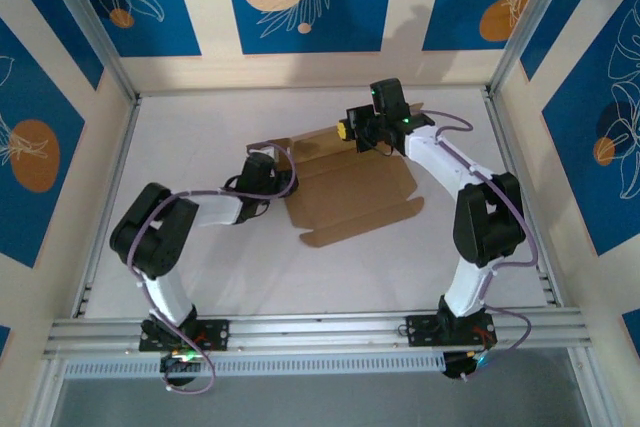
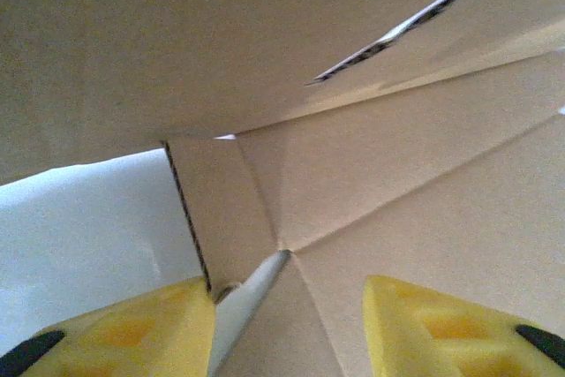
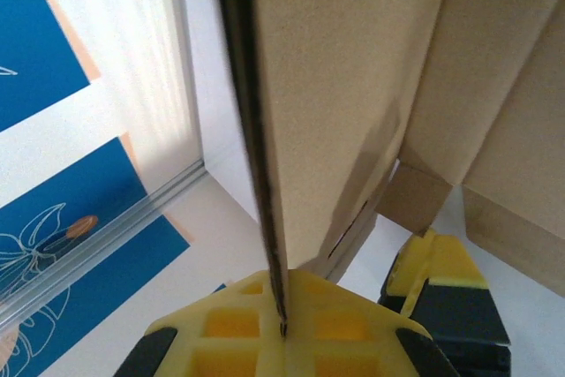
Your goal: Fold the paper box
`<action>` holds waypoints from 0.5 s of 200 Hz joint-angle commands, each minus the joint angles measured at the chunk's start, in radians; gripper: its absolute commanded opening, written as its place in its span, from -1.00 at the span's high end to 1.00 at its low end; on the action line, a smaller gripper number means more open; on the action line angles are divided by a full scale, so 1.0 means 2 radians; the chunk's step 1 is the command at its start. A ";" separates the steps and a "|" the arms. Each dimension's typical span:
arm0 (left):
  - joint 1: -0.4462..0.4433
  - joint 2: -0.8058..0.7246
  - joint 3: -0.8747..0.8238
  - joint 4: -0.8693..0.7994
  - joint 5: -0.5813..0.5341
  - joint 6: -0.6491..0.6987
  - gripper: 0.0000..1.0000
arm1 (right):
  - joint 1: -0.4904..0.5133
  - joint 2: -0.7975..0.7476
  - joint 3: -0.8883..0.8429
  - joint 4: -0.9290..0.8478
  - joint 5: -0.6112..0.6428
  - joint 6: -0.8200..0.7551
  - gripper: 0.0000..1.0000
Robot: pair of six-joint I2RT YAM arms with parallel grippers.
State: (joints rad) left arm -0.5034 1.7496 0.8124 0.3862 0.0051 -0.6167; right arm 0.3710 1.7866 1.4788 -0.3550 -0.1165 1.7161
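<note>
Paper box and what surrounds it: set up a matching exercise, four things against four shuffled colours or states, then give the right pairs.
Things:
1. paper box
2. left gripper
3. right gripper
4. table

Colours or states:
A. plain white
B. shut on a cardboard edge
C. brown, lying between the two arms
D. jaws apart, facing the cardboard

Pairs: 1-C, 2-D, 3-B, 4-A
</note>
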 commanded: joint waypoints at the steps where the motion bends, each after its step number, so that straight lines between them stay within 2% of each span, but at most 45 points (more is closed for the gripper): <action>1: 0.007 -0.044 -0.011 0.010 0.030 0.014 0.08 | -0.001 0.008 0.040 -0.122 -0.014 0.025 1.00; 29: 0.008 -0.096 -0.019 -0.043 0.015 0.011 0.08 | 0.000 -0.002 0.070 -0.185 0.018 0.053 1.00; 63: 0.011 -0.130 -0.029 -0.076 0.010 -0.014 -0.06 | 0.008 -0.024 0.045 -0.164 0.038 0.086 1.00; 79: 0.017 -0.121 -0.024 -0.087 0.039 -0.003 -0.08 | 0.008 -0.028 0.044 -0.169 0.041 0.085 1.00; 100: 0.019 -0.101 -0.016 -0.108 0.065 -0.014 0.05 | 0.007 -0.034 0.029 -0.161 0.047 0.087 1.00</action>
State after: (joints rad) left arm -0.4786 1.5082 0.7712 0.2523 0.0578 -0.6308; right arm 0.3798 1.7611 1.5753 -0.6292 -0.0471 1.8397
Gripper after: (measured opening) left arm 0.505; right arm 0.065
